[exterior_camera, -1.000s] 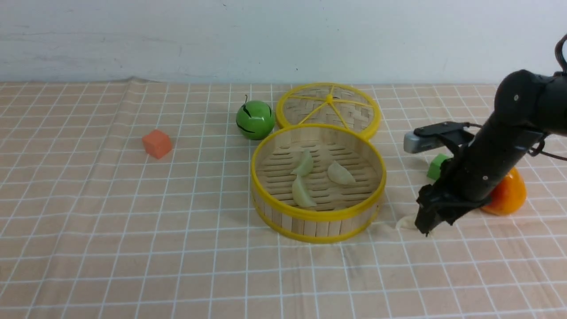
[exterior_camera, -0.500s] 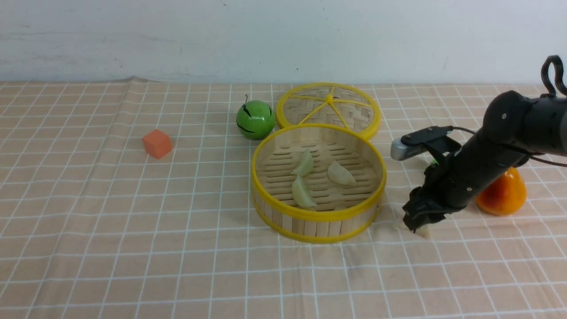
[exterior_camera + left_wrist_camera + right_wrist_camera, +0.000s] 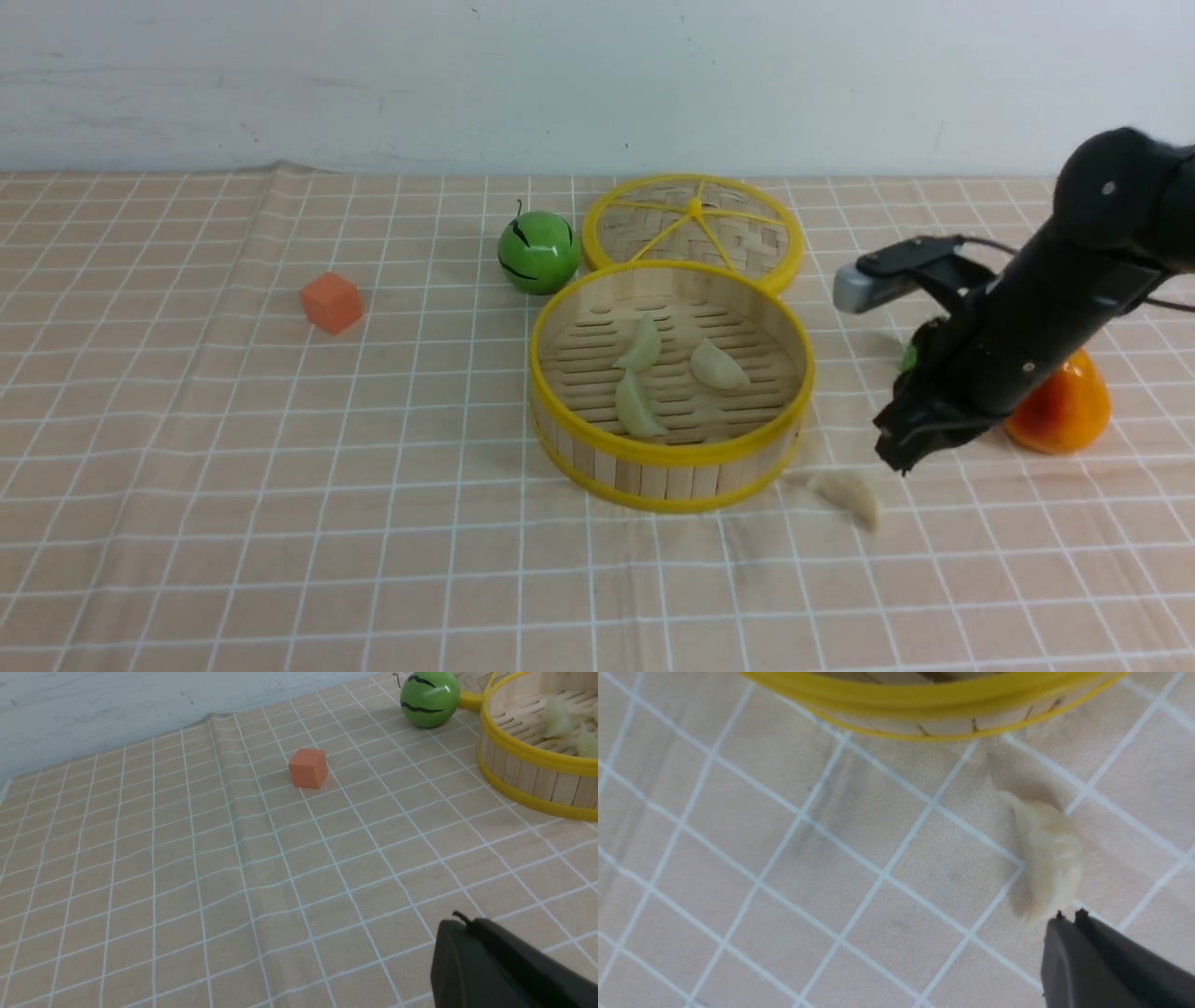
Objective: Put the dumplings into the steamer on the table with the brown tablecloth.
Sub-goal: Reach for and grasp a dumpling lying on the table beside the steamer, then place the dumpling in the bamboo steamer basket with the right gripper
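Comparing against half a second back, I see the right gripper (image 3: pixel 898 461) has come up off the brown tablecloth (image 3: pixel 280 467) without its load. Then it was pressed down on the last dumpling (image 3: pixel 848 495). Now that dumpling lies loose on the cloth, shifted a little toward me, and the arm is raised above it. I read this as a slipped pick, so the fourth piece needs another try.

Three dumplings already sit on the slats of the steamer (image 3: pixel 672 455): one toward the back (image 3: pixel 640 343), one to the right (image 3: pixel 717 364) and one nearer me (image 3: pixel 638 407).

In the right wrist view the fingertips (image 3: pixel 1059 919) are pinched together with only a thin seam between them and nothing held. The stray dumpling (image 3: pixel 1048 858) lies on its side just beyond the tips, between them and the steamer's yellow lower rim (image 3: pixel 924 730). From the front it sits lower and to the left of the pincer, clear of it, and just beside the steamer's near right wall without touching.

My left gripper (image 3: pixel 490 961) shows only as a dark edge in its own wrist view, and its jaws are shut.
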